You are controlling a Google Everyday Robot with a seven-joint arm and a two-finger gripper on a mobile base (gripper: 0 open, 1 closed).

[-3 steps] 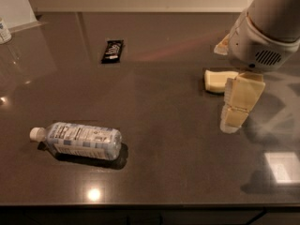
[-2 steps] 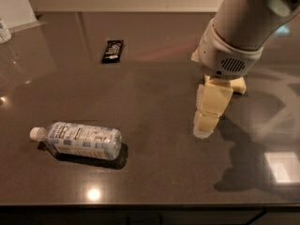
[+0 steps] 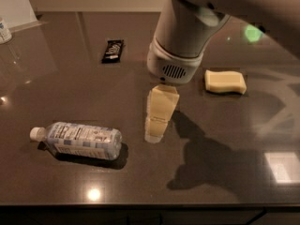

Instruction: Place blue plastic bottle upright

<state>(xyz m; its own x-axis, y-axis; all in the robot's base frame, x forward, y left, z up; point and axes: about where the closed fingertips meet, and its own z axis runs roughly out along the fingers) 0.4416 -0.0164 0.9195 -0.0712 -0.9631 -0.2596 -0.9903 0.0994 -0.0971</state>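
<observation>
Approach stage, by the look of it: nothing is grasped yet. The blue plastic bottle (image 3: 79, 140) lies on its side on a dark glossy surface (image 3: 56, 191), its white cap pointing away from the gripper (image 3: 155, 130). The gripper hangs low near the bottle's base end, apart from it. It is spread open. Next it would need to reach across to the bottle's body, take hold, then tip it onto its base.
</observation>
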